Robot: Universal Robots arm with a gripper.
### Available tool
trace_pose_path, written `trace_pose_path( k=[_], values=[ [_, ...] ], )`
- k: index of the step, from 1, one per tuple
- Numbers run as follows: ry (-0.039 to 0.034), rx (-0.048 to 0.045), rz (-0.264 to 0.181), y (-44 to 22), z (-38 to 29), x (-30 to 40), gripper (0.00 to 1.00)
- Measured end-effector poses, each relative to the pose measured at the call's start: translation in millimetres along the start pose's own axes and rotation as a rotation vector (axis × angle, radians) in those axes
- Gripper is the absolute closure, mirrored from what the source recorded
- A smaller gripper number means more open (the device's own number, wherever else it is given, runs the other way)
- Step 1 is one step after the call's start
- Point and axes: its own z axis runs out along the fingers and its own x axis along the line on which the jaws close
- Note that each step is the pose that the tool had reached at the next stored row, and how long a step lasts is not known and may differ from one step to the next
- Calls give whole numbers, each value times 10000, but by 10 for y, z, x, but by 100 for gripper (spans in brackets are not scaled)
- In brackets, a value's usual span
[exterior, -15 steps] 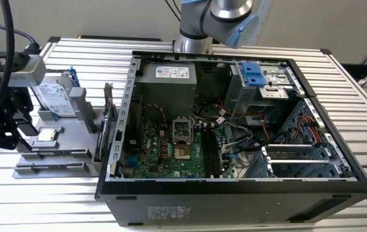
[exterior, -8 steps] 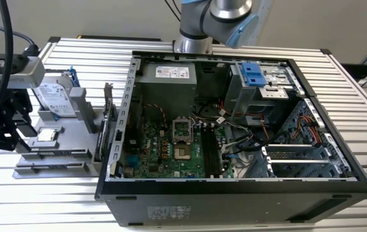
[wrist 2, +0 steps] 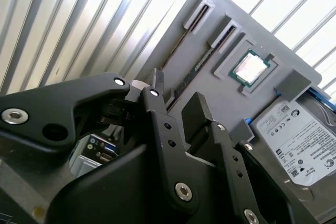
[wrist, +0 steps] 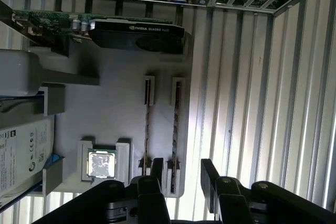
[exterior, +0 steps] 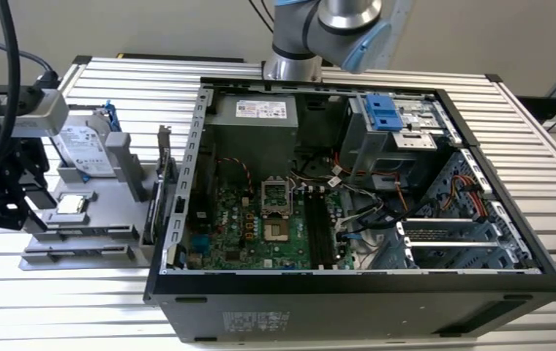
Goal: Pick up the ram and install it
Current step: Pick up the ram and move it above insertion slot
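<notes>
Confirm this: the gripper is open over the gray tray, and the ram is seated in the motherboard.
Not right. The first wrist view shows the ram lying in slots of the gray tray, not in the motherboard; the gripper is indeed open over that tray.

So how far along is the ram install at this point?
Nothing looks done yet: the ram stands edge-up in the gray holder, beside a second stick. In hand: the gripper is open and empty, poised over one end of the holder in the first wrist view. Left: the grasp, the lift, and seating it in the motherboard slots in the exterior view, which look unfilled.
</notes>
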Motion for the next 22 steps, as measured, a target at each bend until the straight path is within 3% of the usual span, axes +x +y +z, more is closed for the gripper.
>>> trace_pose_path(
  k=[22],
  values=[
    [0,0,0,-15,149,16,0]
  ],
)
